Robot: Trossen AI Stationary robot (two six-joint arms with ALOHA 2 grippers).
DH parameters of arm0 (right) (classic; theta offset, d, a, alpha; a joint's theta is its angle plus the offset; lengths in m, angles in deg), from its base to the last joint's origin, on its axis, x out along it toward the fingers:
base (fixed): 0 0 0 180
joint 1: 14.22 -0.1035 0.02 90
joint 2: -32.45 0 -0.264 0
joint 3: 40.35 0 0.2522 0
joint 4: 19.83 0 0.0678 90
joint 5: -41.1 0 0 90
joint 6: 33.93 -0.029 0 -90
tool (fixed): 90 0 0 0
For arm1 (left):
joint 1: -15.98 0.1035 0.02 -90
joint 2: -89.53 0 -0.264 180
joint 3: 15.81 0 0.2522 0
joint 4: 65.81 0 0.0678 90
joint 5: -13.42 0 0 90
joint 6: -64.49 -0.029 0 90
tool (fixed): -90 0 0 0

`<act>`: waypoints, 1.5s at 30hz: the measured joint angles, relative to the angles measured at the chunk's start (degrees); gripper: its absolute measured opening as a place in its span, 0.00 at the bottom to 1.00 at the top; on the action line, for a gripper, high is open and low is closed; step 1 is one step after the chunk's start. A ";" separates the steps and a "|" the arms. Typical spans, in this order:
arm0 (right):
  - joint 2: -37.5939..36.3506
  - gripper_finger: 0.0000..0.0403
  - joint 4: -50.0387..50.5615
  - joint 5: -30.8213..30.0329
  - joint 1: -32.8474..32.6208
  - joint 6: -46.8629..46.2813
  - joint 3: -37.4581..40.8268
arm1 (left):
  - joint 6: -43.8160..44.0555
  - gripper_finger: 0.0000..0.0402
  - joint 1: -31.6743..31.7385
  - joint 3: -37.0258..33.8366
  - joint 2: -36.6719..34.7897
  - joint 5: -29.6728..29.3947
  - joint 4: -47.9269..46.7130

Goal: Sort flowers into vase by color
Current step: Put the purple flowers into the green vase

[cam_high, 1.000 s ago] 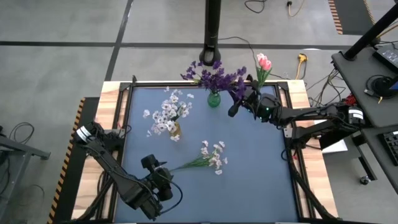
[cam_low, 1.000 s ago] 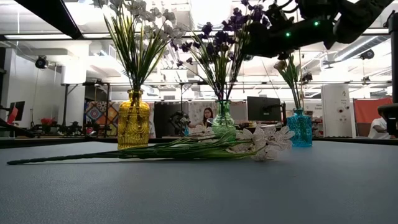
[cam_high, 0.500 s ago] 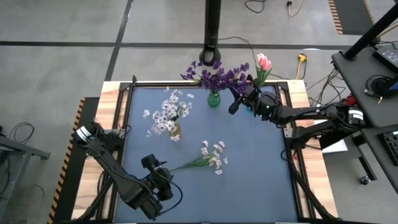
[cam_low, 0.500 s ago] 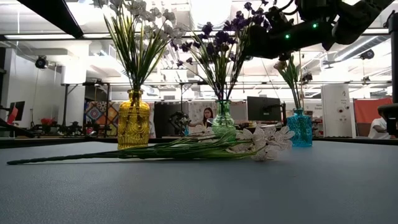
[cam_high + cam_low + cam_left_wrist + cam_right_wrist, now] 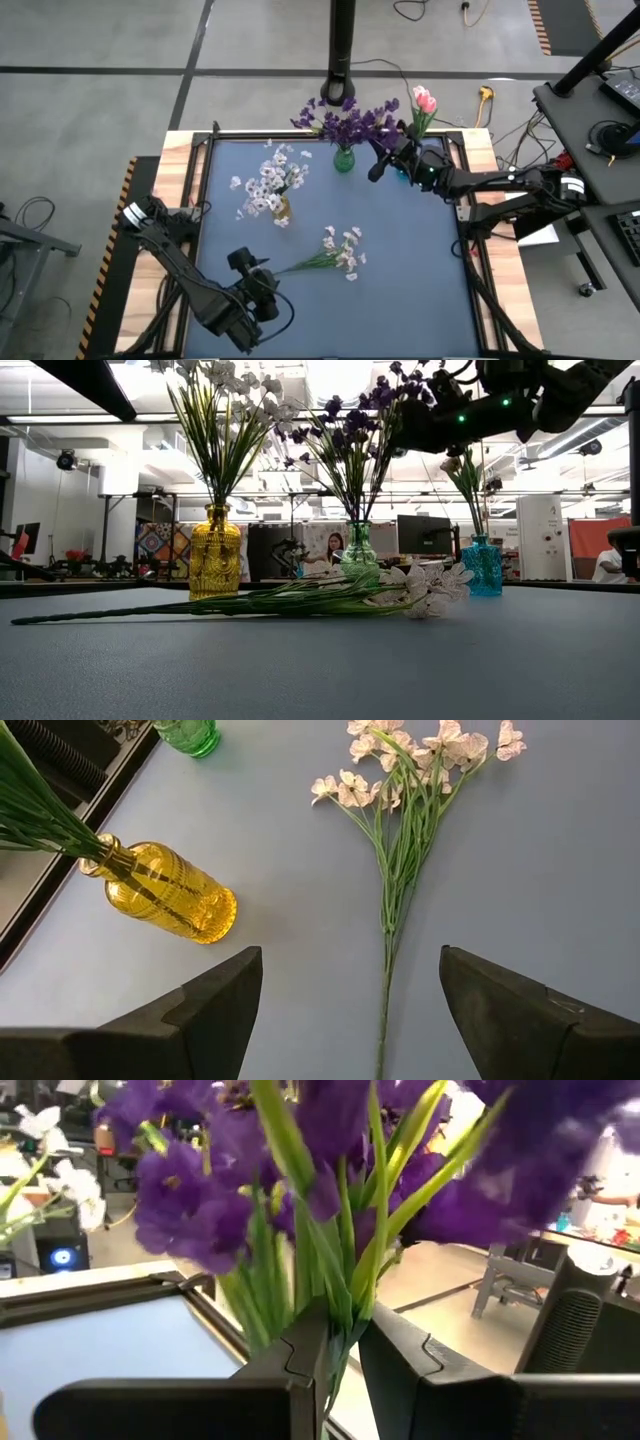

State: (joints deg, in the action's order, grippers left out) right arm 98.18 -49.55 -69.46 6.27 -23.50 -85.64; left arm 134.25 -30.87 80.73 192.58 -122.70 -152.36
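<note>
Right wrist view shows the right gripper clamped on a purple sprig above the green vase at the tabletop's far edge; let the stem settle in its neck before releasing. Near the front edge, the left gripper waits with fingers apart over the white sprig lying mid-table.

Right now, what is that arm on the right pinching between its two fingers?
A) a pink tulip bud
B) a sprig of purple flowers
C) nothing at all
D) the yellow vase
B: in the right wrist view the right gripper is shut on the green stems of a purple sprig, standing with the purple bunch in the green vase.
</note>
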 joint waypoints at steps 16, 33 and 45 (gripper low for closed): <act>7.63 0.12 4.87 -0.29 0.45 -0.29 -7.37 | -0.20 0.71 0.36 0.00 0.00 -0.01 0.17; 8.41 0.12 11.93 -0.48 0.56 -1.87 -8.35 | -0.18 0.71 0.36 0.00 0.00 -0.01 0.86; 8.25 0.31 14.12 -1.26 0.54 -2.85 -8.35 | -0.20 0.71 0.36 0.00 0.00 -0.01 1.04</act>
State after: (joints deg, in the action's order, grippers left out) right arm 106.44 -35.43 -70.72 6.80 -26.36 -93.99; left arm 134.05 -30.52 80.73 192.58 -122.71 -151.32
